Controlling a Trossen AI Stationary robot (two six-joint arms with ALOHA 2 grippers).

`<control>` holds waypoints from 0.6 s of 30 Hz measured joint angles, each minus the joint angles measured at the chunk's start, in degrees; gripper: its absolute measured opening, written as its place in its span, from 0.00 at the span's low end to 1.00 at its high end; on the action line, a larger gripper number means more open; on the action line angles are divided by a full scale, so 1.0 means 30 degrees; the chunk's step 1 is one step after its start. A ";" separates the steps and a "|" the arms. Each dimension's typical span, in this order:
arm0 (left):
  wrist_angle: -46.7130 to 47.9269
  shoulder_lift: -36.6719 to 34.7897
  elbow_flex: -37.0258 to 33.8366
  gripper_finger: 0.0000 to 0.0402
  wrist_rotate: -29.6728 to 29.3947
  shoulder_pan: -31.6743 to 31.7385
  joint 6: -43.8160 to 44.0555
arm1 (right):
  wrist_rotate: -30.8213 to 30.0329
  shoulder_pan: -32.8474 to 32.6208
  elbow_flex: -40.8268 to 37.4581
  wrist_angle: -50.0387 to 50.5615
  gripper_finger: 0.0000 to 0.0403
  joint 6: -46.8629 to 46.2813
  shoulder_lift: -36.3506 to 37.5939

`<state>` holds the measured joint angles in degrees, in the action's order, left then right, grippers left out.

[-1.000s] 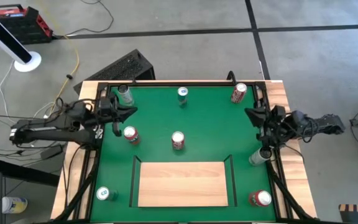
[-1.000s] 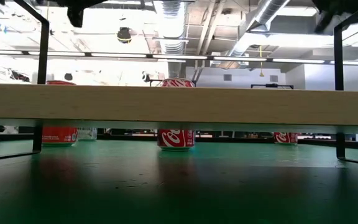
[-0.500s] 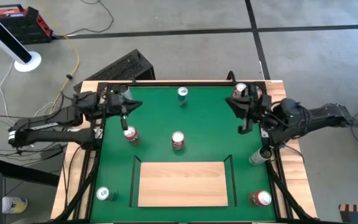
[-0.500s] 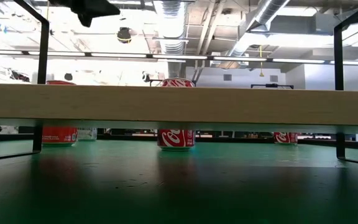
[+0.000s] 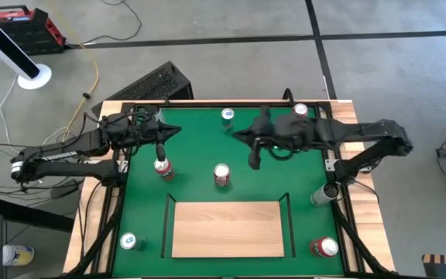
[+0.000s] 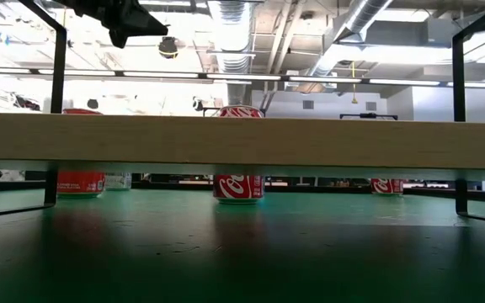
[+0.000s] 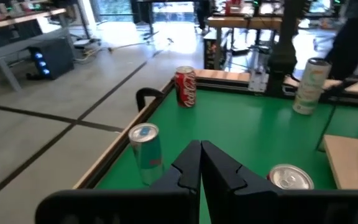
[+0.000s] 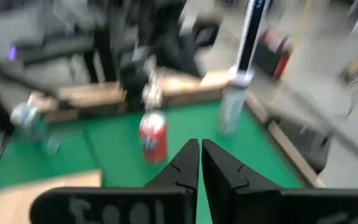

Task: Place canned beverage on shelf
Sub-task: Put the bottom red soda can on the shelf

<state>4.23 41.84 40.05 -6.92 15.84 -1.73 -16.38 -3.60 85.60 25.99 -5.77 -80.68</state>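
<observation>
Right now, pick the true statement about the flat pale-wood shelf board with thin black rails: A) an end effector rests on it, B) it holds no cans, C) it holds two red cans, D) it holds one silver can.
B: in the high view the flat pale-wood shelf board with thin black rails is bare, the red cans such as the middle one stand on the green mat, and both end effectors are beyond it.

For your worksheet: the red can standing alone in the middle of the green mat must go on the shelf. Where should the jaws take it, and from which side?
Probably from above, closing across the red can on its round sidewall. It stands upright, with open mat all round it.
</observation>
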 joint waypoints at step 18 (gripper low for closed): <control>0.0530 -0.0342 -0.0007 0.30 -0.0313 -0.0015 0.2839 | 0.3665 0.0766 1.2372 1.3057 0.71 0.0559 -1.0248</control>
<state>5.82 40.81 40.03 -7.86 15.79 6.79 -5.39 -1.30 122.71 65.16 -4.10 -111.42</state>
